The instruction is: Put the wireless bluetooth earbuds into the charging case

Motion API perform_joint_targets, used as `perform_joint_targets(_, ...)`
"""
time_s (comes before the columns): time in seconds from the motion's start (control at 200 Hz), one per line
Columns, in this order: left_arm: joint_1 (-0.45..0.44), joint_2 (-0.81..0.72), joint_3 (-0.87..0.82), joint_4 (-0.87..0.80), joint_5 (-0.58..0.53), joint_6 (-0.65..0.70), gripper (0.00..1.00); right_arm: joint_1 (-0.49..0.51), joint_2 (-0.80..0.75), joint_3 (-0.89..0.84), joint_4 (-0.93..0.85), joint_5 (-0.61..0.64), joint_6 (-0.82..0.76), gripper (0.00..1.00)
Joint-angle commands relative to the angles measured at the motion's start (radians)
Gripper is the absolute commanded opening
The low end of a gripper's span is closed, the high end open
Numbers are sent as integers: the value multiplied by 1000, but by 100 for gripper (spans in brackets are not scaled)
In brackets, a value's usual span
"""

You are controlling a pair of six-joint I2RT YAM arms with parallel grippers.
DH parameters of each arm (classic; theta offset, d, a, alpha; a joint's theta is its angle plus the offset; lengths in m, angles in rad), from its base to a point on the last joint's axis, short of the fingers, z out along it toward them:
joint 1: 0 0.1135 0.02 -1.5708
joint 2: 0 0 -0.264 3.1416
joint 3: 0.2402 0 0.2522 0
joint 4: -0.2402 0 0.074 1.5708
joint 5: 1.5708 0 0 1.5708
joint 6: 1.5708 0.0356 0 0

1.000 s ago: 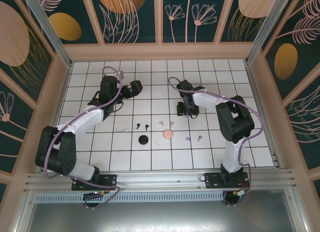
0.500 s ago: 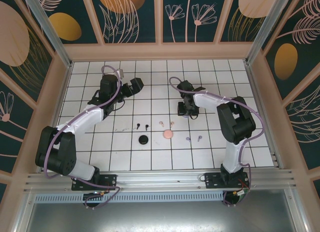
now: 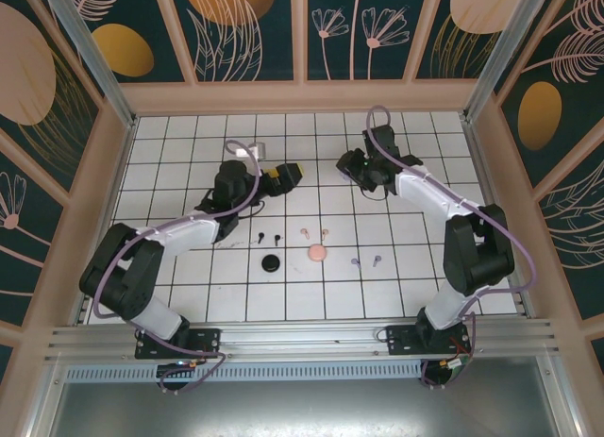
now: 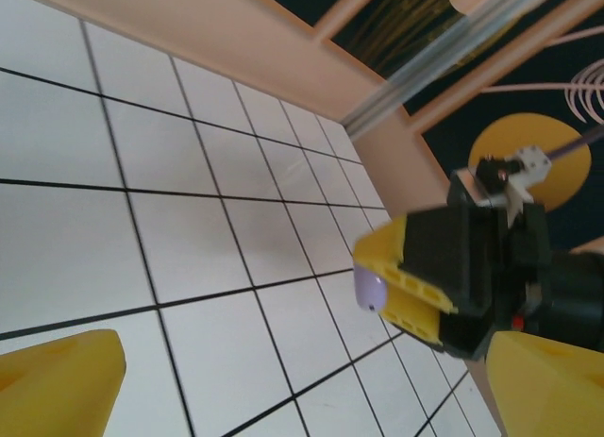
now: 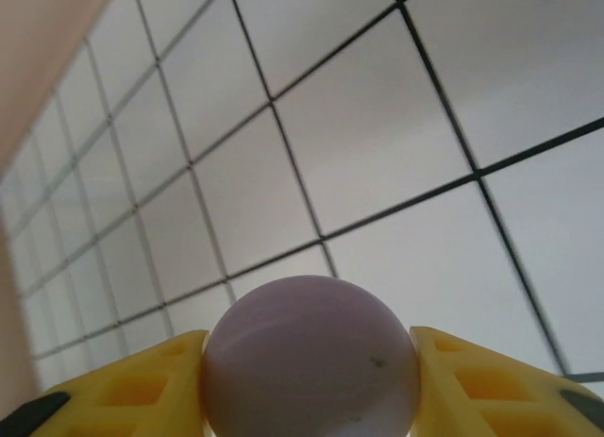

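The right gripper [image 3: 349, 163] has lifted the lilac case [image 5: 310, 357] forward; the left gripper [image 3: 286, 176] swung toward it.

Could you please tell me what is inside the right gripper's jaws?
A lilac round charging case, clamped between the right gripper's yellow fingers. Its shell hides whatever is inside it.

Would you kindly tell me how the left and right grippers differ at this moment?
The left gripper stands wide open; the right gripper is partly closed. The left gripper holds nothing; the right gripper clamps a round lilac case. Both have yellow fingers and hover above the tiles.
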Motion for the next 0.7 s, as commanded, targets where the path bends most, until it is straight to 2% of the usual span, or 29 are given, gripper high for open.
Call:
perform_joint_targets(0.0, -44, 48, 2, 184, -17, 5, 96, 3, -57, -35, 122, -52, 233, 38)
perform_joint_targets(0.135, -99, 120, 34, 264, -39, 2, 93, 9, -108, -78, 170, -29, 351, 38)
perform_joint_targets(0.235, -123, 194, 59, 333, -46, -12, 87, 15, -145, -89, 167, -9, 391, 38)
perform_joint_targets(0.696, -165, 356, 171, 458, -24, -59, 72, 29, -195, -116, 154, -2, 417, 38)
